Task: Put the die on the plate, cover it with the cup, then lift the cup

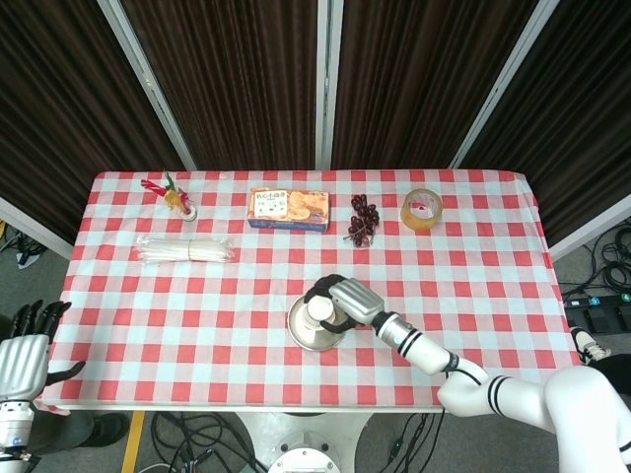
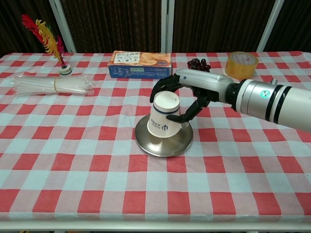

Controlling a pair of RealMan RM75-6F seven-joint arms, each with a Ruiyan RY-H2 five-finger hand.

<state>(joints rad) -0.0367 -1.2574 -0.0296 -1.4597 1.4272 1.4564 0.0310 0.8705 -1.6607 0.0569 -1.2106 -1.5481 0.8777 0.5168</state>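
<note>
An upside-down white paper cup [image 2: 164, 115] hangs slightly tilted just above the round metal plate [image 2: 163, 144] in the middle of the table. My right hand [image 2: 192, 94] grips it from the right side, fingers wrapped around its wall. From the head view the cup [image 1: 318, 311] and right hand [image 1: 347, 301] sit over the plate [image 1: 304, 336]. No die shows in either view; the cup hides the plate's centre. My left hand [image 1: 25, 355] hangs off the table's near left corner, fingers apart, holding nothing.
Along the far side stand a biscuit box [image 2: 140, 64], a bunch of dark grapes [image 2: 198, 63] and a yellow tape roll [image 2: 241, 65]. A clear packet of straws [image 2: 51, 85] and a red-feathered toy [image 2: 46, 36] lie at the far left.
</note>
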